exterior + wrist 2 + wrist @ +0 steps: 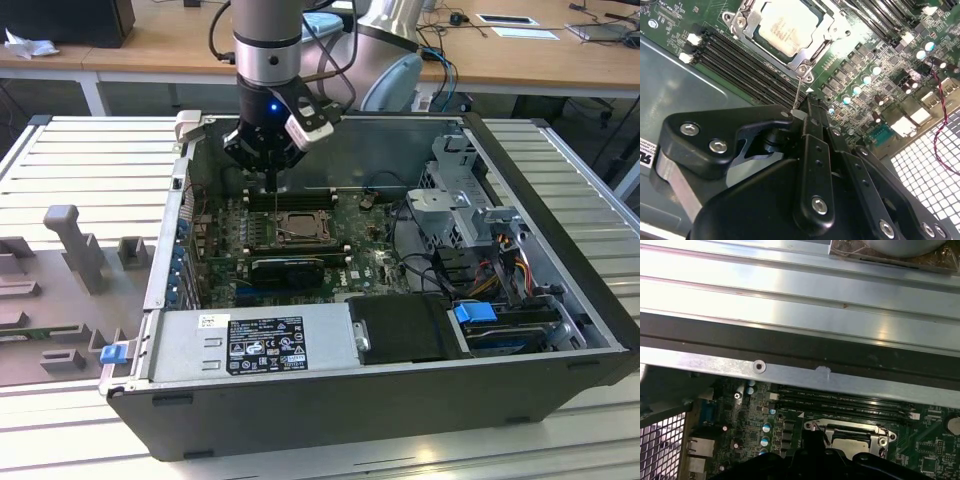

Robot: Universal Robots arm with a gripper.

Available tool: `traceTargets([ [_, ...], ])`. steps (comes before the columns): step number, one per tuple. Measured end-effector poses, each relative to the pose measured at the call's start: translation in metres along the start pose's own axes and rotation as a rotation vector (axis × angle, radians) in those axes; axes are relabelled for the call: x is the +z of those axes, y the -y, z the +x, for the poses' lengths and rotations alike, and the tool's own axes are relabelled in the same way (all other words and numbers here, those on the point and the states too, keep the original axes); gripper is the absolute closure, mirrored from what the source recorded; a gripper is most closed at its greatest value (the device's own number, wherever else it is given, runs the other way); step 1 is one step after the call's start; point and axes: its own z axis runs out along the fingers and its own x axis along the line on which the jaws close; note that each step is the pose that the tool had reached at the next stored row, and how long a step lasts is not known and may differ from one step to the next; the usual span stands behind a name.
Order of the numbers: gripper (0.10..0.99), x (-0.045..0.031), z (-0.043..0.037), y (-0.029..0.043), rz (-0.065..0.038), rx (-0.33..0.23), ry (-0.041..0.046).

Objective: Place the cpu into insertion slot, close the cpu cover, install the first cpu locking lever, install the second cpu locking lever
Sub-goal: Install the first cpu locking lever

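1. My gripper [272, 172] hangs inside the open computer case [560, 340], just above the edge of the socket [297, 226] on the green board [365, 262].
2. In the second wrist view the chip [786, 26] already lies in the socket, pale top showing through the metal cover [812, 50], which lies flat around it.
3. The fingers [810, 120] are drawn close together, pinching a thin wire lever [797, 95] that rises from the socket's corner.
4. My worry: the lever is thin and springy. I judge that a slightly off-line pull could let it slip from the pinch and snap back.
5. The memory slots [747, 62] sit just beside the socket; a drifting fingertip could scrape them.
6. If the lever misses its hook, the cover would not clamp the chip.
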Motion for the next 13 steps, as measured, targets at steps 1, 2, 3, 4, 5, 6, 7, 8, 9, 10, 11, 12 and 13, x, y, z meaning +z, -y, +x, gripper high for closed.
traceTargets([
  [1, 0.98, 0.0001, -0.0003, 0.0, 0.0, 0.0, 0.0],
  [2, 0.98, 0.0001, -0.0005, 0.0001, 0.0, 0.0, 0.0],
  [3, 0.98, 0.0001, -0.0006, 0.0001, 0.0, 0.0, -0.0001],
  [4, 0.98, 0.0002, -0.0007, 0.0001, 0.0, 0.0, 0.0],
  [5, 0.98, 0.0002, -0.0008, 0.0001, 0.0, 0.0, 0.0],
  [6, 0.98, 0.0003, -0.001, 0.0001, 0.0, 0.0, 0.0],
  [7, 0.98, 0.0003, -0.0014, 0.0002, 0.0, 0.0, 0.0],
  [8, 0.98, 0.0004, -0.0016, 0.0002, 0.0, 0.0, 0.0],
  [9, 0.98, 0.0004, -0.0017, 0.0002, 0.0, 0.0, -0.0001],
  [10, 0.98, 0.0005, -0.0019, 0.0003, 0.0, 0.0, 0.0],
  [11, 0.98, 0.0007, -0.0024, 0.0003, 0.0, 0.0, 0.0],
  [12, 0.98, 0.0009, -0.0028, 0.0004, 0.0, 0.0, 0.0],
  [13, 0.98, 0.0012, -0.0035, 0.0005, 0.0, 0.0, 0.0001],
])
